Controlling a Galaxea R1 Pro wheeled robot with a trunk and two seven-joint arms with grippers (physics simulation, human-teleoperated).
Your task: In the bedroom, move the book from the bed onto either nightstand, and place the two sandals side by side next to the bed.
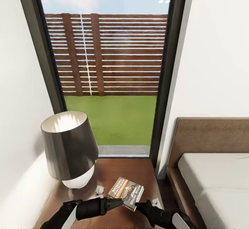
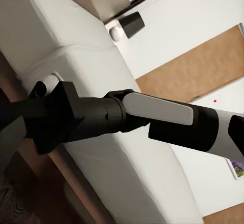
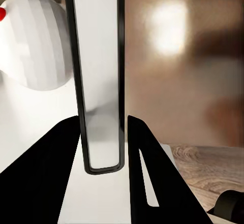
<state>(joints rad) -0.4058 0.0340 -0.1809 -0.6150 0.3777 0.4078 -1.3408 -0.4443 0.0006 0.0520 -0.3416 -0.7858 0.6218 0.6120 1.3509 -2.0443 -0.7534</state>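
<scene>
Right gripper [image 3: 104, 148] has its two dark fingers [image 3: 147, 173] pressed against the book [image 3: 99, 82], seen edge-on between them. From the head camera the right gripper [image 1: 136, 205] pinches the book's [image 1: 126, 191] near corner, cover up, reading "RICHARD BACHMAN" above an orange band and "Wielki Marsz" alongside. The book sits low over the nightstand [image 1: 138, 173]; touching or just above, I cannot tell. The left arm [image 1: 93, 208] reaches across just beside it, jaws hidden. The lamp [image 1: 69, 149] stands left, the bed [image 1: 214, 184] right, the window [image 1: 110, 83] behind.
</scene>
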